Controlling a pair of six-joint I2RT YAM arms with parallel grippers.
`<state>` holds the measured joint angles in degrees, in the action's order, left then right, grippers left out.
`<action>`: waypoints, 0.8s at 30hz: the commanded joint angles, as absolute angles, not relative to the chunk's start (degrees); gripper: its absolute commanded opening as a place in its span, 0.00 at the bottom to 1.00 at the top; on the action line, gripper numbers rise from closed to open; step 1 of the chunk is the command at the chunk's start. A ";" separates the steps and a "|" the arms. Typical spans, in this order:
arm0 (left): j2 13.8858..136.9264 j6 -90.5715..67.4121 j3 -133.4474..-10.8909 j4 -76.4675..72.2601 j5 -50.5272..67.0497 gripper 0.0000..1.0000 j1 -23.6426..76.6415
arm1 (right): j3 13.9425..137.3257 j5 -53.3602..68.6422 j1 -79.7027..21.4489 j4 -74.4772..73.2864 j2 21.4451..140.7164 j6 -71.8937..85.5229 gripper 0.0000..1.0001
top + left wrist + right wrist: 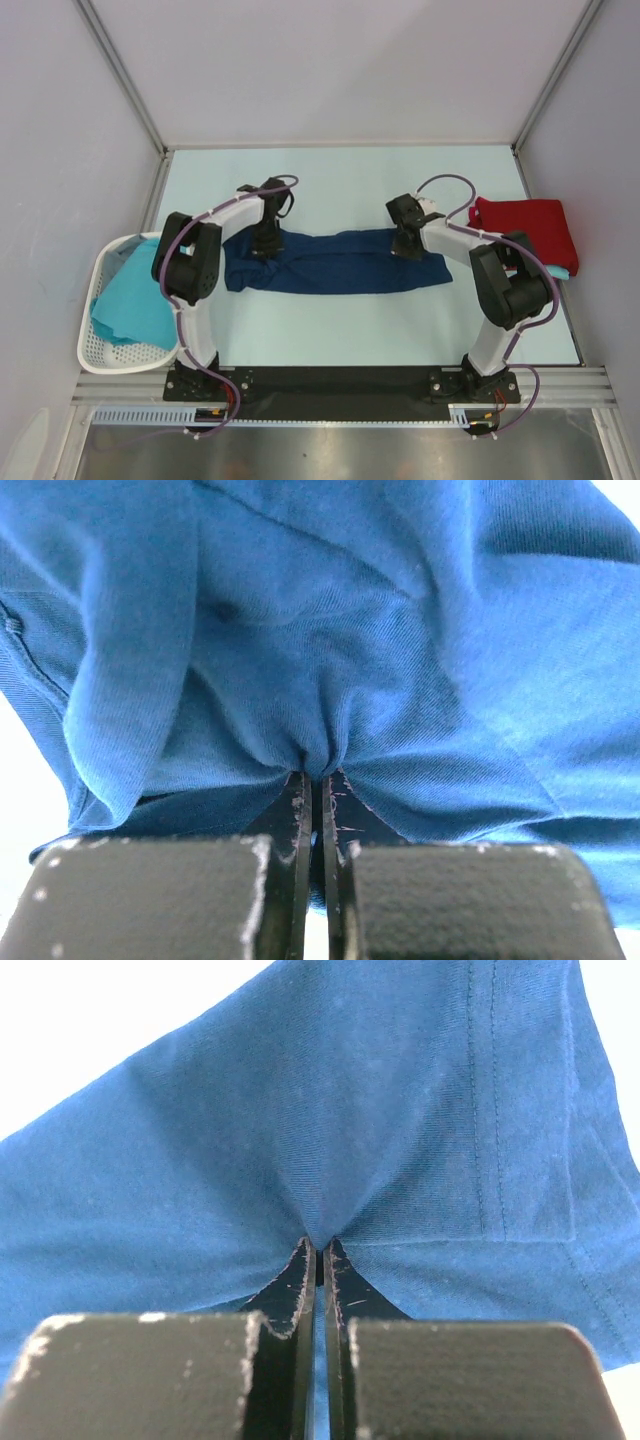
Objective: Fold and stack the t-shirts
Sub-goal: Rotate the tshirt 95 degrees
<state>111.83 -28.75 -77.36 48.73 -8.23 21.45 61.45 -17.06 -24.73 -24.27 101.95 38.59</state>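
A navy blue t-shirt [335, 262] lies folded into a long band across the middle of the table. My left gripper [266, 244] presses down on its far left edge, and in the left wrist view the jaws are shut on a bunched fold of the blue cloth [320, 680]. My right gripper [404, 243] is at the band's far right edge, shut on a pinch of the same shirt [330, 1140]. A red t-shirt [525, 226] lies folded at the right. Turquoise t-shirts [135, 300] fill the basket on the left.
A white perforated basket [105, 355] stands at the left table edge beside the left arm's base. The red shirt sits close to the right arm's elbow and the right wall. Bare pale table stretches behind and in front of the navy shirt.
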 commanded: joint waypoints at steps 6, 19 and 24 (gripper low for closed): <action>123.13 -27.95 -91.22 42.88 -5.45 0.00 21.45 | 56.69 -12.57 -37.43 -36.56 100.55 43.85 0.00; 133.84 -26.02 -113.18 48.68 -7.82 0.00 21.36 | 57.48 -10.90 -47.55 -39.64 100.20 48.69 0.00; 140.26 -25.14 -128.55 53.26 -6.68 0.00 21.53 | 57.57 -8.97 -51.76 -40.61 99.84 49.31 0.00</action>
